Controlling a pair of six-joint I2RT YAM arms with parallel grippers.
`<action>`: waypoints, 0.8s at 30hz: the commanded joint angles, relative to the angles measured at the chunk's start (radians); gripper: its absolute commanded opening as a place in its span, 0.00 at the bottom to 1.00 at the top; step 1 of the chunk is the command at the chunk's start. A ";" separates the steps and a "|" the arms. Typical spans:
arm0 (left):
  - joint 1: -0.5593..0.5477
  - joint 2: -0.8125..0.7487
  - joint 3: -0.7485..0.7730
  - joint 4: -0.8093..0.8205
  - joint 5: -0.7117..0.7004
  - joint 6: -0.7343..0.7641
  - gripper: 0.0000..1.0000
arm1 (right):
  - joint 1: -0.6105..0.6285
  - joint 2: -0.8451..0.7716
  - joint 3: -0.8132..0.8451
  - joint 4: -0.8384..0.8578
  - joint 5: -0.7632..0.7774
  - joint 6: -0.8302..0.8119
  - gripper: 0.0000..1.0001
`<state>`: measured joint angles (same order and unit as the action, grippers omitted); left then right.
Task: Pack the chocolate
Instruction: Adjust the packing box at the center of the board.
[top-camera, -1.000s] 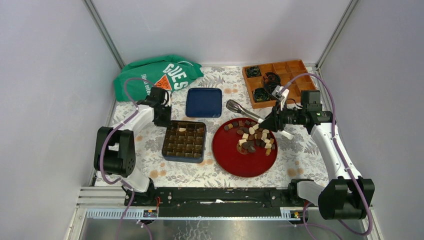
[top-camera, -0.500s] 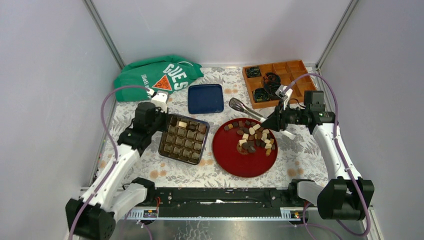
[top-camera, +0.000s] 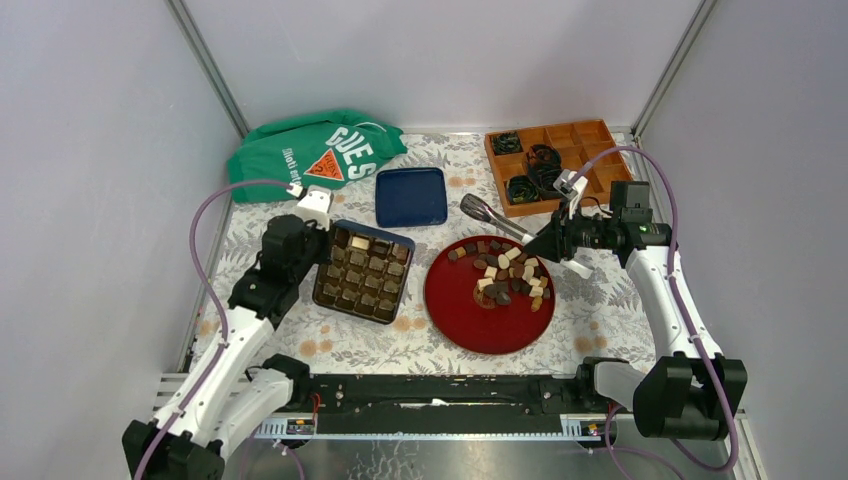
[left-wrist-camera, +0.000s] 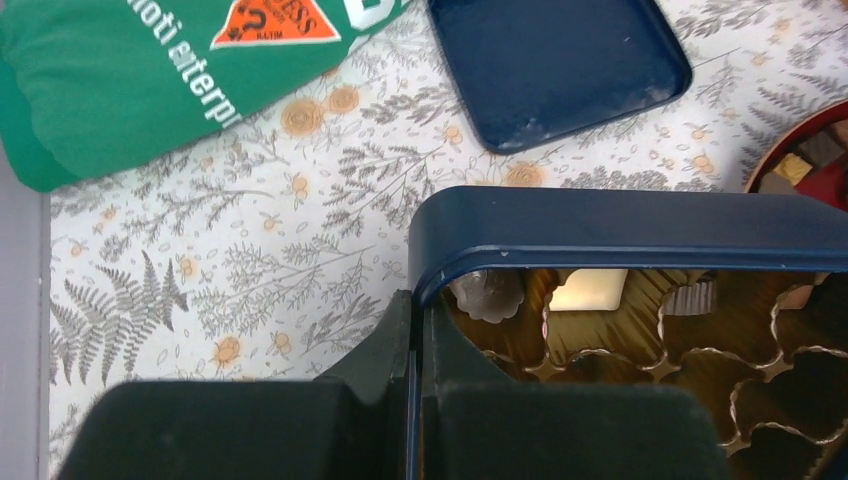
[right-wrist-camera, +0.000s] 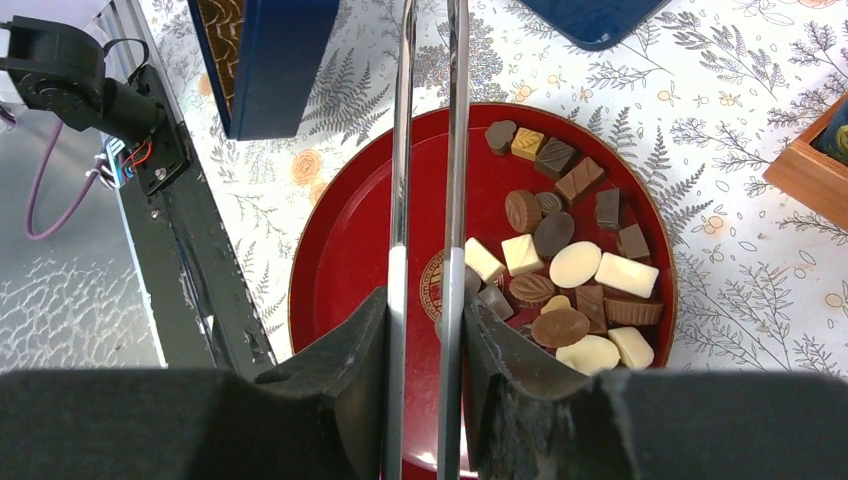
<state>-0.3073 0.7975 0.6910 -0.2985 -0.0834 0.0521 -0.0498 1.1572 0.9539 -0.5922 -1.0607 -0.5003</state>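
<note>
Left hand (left-wrist-camera: 410, 325) clamped tight on rim of blue tin (left-wrist-camera: 620, 225). Right hand (right-wrist-camera: 425, 330) narrowly closed, holding metal tongs (right-wrist-camera: 456, 150). Chocolate (right-wrist-camera: 560, 250) mostly heaped on red plate (right-wrist-camera: 340, 230); few pieces sit in tin cells.

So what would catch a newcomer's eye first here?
The red plate in the middle, heaped with brown and white chocolate. The right gripper holds metal tongs above it, while the left gripper pinches the wall of a blue tin with gold compartments, left of the plate.
</note>
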 joint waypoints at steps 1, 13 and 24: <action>-0.001 0.091 0.075 -0.009 -0.090 -0.082 0.00 | -0.009 -0.007 0.006 0.027 -0.049 -0.006 0.35; 0.182 0.534 0.234 -0.228 0.134 -0.233 0.00 | -0.013 -0.007 0.003 0.025 -0.046 -0.010 0.35; 0.222 0.740 0.290 -0.262 0.233 -0.261 0.22 | -0.013 0.003 0.016 -0.029 0.014 -0.084 0.35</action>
<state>-0.1020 1.5238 0.9413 -0.5522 0.0952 -0.1818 -0.0555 1.1587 0.9504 -0.5953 -1.0580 -0.5125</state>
